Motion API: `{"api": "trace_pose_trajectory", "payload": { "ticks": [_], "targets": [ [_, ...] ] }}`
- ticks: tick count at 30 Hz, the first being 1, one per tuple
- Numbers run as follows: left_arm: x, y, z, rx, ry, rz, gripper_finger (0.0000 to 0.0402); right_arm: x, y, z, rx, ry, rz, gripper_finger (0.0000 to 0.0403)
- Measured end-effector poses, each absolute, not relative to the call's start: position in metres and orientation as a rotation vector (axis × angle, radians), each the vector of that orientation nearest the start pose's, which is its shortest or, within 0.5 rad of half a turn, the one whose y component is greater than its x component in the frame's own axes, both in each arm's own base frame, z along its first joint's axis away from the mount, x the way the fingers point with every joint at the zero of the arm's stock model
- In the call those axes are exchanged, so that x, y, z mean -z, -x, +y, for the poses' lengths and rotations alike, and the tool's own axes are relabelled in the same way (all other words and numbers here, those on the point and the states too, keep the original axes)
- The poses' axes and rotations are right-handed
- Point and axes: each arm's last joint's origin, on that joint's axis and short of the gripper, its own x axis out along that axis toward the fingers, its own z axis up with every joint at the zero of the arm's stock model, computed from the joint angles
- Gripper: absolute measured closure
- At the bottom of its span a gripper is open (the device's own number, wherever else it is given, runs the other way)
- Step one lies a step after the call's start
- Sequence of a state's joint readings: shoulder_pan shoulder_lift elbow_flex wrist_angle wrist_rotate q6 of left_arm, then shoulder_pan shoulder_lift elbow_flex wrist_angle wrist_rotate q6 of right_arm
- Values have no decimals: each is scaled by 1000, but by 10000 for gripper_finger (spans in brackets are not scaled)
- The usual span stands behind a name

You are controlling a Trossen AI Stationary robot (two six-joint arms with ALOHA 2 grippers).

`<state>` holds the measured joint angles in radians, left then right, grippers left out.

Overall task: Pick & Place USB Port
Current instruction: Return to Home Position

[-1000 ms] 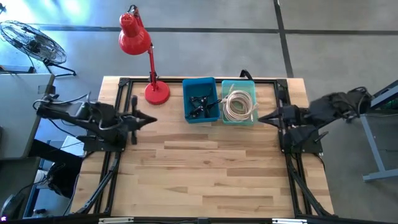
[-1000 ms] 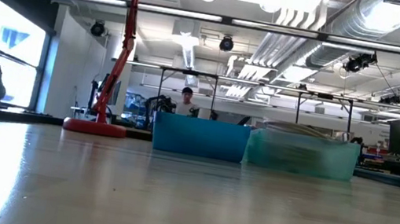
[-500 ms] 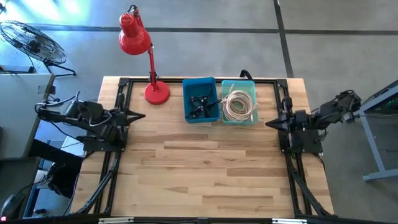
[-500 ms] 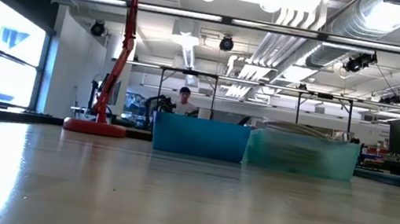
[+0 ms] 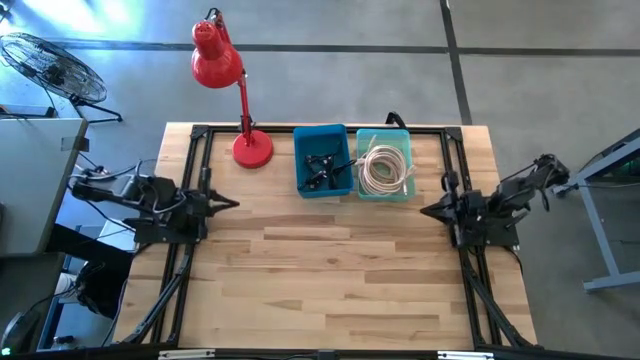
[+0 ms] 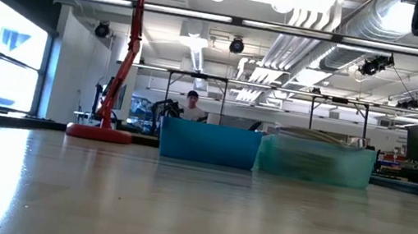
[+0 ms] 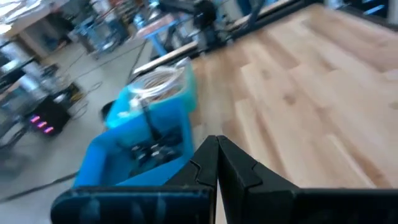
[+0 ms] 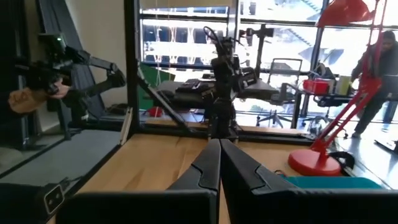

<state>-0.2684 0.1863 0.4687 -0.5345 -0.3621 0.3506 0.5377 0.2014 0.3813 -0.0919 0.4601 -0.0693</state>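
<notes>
At the tabletop's side edges: both arms drawn in, cables binned.
Jaws of the left arm [image 5: 160,203] and the right arm [image 5: 490,212] are pressed together with nothing between them, tips aimed inward across the light wooden tabletop [image 5: 330,270]. Homing is judged nearly complete. Done well, each arm folds back along its own side, jaws closed, well apart from the bins and the red desk lamp [image 5: 218,55]. The black USB cable [image 5: 322,172] lies bundled inside the blue plastic bin [image 5: 297,160] at the far edge. As a loose tangle it shows no single long axis, and which way its plug points cannot be told. A pale coiled cable [image 5: 384,168] fills the translucent green bin [image 5: 409,165] just beside.
</notes>
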Motion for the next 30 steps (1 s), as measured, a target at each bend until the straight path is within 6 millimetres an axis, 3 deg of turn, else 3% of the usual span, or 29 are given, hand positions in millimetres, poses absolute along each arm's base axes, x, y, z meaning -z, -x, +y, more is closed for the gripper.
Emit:
{"api": "trace_pose_trajectory", "payload": {
  "ticks": [8,17,23,30],
  "targets": [
    [-205,-82,-17,110,-422,179,401,-232,-91,41,-123,48,-115,403],
    [-176,-90,-22,194,-403,102,401,-200,-96,45,-162,54,-143,403],
    [-170,-94,-27,305,-378,-1,401,-184,-97,46,-162,45,-159,403],
    [-170,-95,-27,313,-379,-7,401,-183,-97,46,-162,49,-143,403]
  ]
}}
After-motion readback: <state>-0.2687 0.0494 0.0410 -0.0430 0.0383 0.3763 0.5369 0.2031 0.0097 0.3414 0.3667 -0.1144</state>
